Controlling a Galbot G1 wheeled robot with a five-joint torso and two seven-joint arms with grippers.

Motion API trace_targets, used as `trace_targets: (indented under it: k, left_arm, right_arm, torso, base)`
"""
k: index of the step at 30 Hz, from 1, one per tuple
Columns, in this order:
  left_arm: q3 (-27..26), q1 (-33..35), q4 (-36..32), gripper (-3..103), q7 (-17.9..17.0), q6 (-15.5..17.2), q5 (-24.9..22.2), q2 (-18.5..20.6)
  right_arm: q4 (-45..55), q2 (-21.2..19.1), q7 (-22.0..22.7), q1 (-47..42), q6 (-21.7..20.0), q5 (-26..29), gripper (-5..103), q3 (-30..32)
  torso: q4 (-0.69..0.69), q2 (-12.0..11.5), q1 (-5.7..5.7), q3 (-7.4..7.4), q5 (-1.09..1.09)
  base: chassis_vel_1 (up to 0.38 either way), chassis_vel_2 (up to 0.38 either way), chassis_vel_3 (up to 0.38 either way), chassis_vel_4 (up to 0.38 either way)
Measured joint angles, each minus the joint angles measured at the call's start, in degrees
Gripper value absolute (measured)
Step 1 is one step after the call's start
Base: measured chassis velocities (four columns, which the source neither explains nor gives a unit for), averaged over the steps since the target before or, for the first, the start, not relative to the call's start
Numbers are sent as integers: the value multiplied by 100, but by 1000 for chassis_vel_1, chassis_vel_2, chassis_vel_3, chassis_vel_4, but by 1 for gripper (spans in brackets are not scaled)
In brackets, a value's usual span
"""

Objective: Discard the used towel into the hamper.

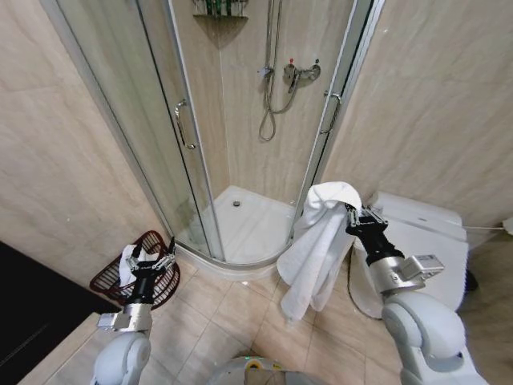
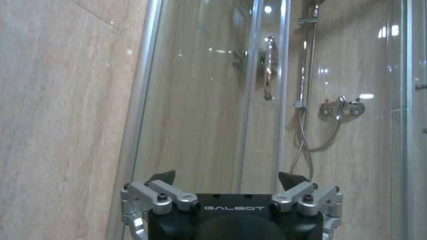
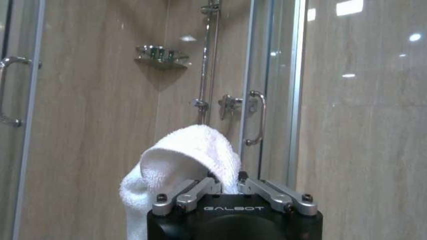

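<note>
A white towel (image 1: 317,241) hangs in long folds from my right gripper (image 1: 353,213), which is shut on its top, held up in front of the shower door's edge. In the right wrist view the towel (image 3: 187,160) bulges above the closed fingers (image 3: 200,192) of my right gripper (image 3: 225,181). The hamper (image 1: 116,277), a dark red-brown wire basket, stands on the floor at the left, by the wall and the shower base. My left gripper (image 1: 147,258) is raised in front of it, open and holding nothing. In the left wrist view the left gripper (image 2: 228,178) spreads wide before the glass.
A curved glass shower cabin (image 1: 192,128) with chrome handles fills the corner ahead. A white toilet (image 1: 425,241) stands at the right, just behind my right arm. Tiled floor (image 1: 224,329) lies between hamper and towel. A dark edge (image 1: 32,305) borders the left.
</note>
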Motion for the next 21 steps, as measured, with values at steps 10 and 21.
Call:
trace_targets:
  k: [10,21]
  left_arm:
    - [-19,24,-3,100,1,97,3,11]
    - [-22,23,7,100,19,118,10,10]
  right_arm:
    - [-5,4,-7,4,-11,-19,8,-44]
    - [-13,20,-17,-13,-12,-87,8,-115]
  torso:
    - [0,-3,0,0,1]
    - [0,-3,0,-1,1]
  base:
    - [60,70,-54,-70]
    - [83,78,-69,-58]
